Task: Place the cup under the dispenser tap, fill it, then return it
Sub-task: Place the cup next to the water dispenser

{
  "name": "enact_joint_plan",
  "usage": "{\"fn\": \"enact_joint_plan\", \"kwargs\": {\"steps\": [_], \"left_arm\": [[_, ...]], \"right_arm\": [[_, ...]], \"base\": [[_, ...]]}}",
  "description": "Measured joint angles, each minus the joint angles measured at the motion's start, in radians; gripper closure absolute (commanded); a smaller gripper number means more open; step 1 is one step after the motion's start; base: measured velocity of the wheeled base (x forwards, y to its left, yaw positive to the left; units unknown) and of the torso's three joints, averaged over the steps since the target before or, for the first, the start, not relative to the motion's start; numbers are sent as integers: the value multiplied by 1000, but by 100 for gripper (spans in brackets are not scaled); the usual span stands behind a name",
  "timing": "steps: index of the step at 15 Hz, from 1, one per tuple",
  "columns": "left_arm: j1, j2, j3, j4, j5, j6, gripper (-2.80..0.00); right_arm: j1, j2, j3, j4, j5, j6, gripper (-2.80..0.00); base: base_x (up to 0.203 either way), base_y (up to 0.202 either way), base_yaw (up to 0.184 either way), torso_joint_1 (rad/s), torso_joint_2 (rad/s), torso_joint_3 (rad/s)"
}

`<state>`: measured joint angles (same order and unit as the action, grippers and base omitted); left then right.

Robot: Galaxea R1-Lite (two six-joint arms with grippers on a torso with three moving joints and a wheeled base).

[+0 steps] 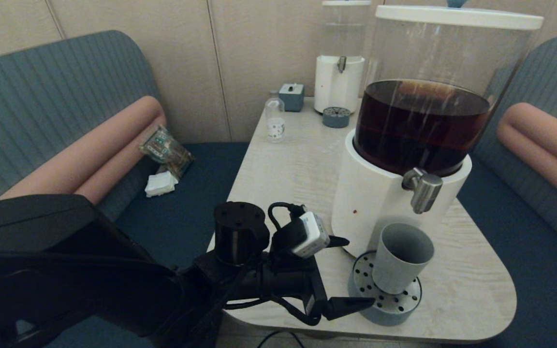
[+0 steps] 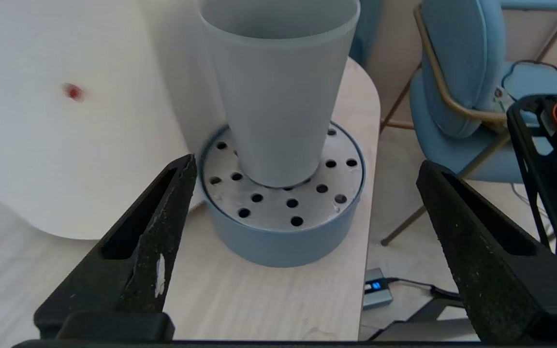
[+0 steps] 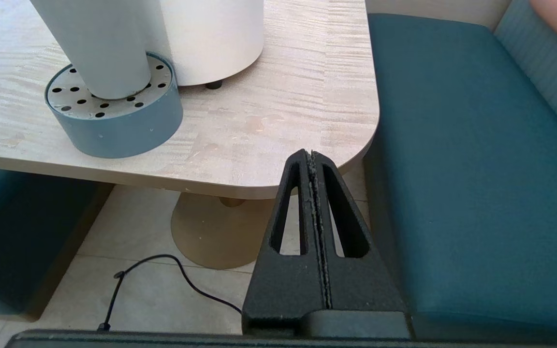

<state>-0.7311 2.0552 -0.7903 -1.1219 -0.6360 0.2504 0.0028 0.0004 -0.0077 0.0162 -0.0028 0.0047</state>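
Observation:
The grey-green cup (image 1: 401, 263) (image 2: 278, 92) (image 3: 99, 48) stands upright on a blue perforated drip tray (image 1: 386, 309) (image 2: 278, 241) (image 3: 119, 128), right below the metal dispenser tap (image 1: 422, 189) of the large white-based dispenser (image 1: 380, 203) holding dark brown liquid. No stream falls from the tap, and the cup's inside looks grey and dry. My left gripper (image 1: 360, 270) (image 2: 306, 163) is open just left of the tray, its fingers wide apart and short of the cup. My right gripper (image 3: 311, 153) is shut on nothing, low beside the table's near right corner, outside the head view.
At the table's far end stand a smaller dispenser (image 1: 340, 72) with clear liquid, its own tray (image 1: 336, 117), a clear glass bottle (image 1: 275, 121) and a grey box (image 1: 291, 96). A snack packet (image 1: 166, 150) and a white wad (image 1: 161, 183) lie on the left bench.

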Motion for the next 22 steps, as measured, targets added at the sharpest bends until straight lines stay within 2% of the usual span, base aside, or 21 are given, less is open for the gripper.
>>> {"fn": "enact_joint_plan", "kwargs": {"steps": [22], "left_arm": [[-16, 219, -270, -3, 11, -36, -280]], "right_arm": [[0, 0, 0, 0, 0, 0, 0]], "base": [[0, 0, 0, 0, 0, 0]]}}
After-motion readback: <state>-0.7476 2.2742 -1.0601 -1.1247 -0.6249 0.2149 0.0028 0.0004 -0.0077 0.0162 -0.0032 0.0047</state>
